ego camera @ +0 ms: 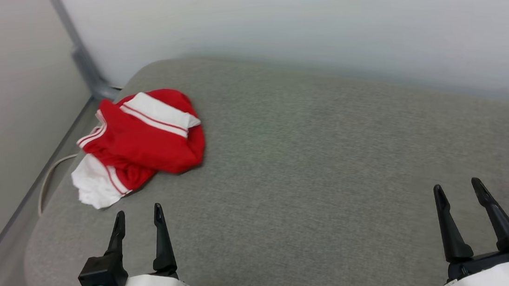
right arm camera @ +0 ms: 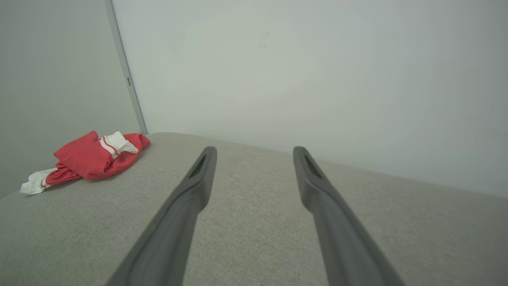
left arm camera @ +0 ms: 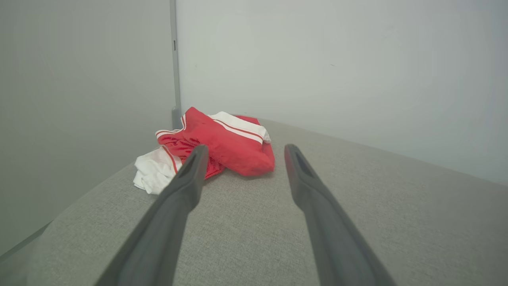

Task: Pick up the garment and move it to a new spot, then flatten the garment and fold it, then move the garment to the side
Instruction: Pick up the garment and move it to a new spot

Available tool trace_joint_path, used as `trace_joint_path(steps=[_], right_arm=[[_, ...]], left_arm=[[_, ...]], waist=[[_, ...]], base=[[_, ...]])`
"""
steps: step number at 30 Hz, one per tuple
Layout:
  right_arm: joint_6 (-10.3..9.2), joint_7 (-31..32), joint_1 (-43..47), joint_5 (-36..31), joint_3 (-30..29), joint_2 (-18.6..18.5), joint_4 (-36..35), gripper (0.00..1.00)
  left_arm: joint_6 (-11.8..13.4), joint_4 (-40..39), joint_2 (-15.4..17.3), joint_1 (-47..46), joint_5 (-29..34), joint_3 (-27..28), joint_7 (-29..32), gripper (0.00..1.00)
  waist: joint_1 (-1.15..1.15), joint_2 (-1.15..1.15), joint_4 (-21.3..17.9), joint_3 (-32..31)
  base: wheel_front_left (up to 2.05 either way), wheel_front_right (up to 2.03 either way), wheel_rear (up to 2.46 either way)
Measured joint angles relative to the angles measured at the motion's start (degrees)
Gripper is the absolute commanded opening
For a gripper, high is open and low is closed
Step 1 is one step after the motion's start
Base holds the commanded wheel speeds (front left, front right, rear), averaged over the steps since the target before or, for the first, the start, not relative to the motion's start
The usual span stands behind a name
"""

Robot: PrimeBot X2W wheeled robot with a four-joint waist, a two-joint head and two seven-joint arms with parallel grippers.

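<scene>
Now both grippers are empty, jaws wide.
The red and white garment [ego camera: 142,140] lies bunched up on the grey cushion [ego camera: 322,164], near the left gripper [ego camera: 138,211] and just past its fingertips, not touching. The right gripper [ego camera: 456,184] is well apart from the garment, which lies far off to its left.

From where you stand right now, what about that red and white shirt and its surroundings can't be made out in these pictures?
- Red jersey T-shirt: crumpled in every view; its own folds hide front, back and any print.
- Pale cable, head view: where it leads is hidden behind the grey cushion's edge.
- Right gripper, head view: its wrist is cut off by the bottom edge.
</scene>
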Motion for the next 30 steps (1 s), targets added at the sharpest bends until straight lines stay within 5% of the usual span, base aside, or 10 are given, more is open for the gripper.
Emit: trace_joint_path(steps=[13,23,30], right_arm=[[0.00,0.00,-0.47,-0.54,1.55,0.00,-0.02,1.00],[0.00,0.00,-0.86,-1.07,1.80,0.00,0.08,1.00],[0.00,0.00,-2.31,-2.58,1.93,0.00,-0.69,1.00]], left_arm=[[0.49,-0.24,0.02,0.63,-0.76,1.78,0.00,1.00],[0.12,0.04,0.01,0.73,-1.47,2.29,0.01,1.00],[-3.57,1.86,0.00,-6.75,-1.66,5.11,0.01,1.00]], waist=[[0.00,0.00,8.72,0.86],[0.00,0.00,8.98,1.70],[0.00,0.00,7.68,3.67]], base=[[0.00,0.00,0.00],[0.00,0.00,0.00],[0.00,0.00,0.00]])
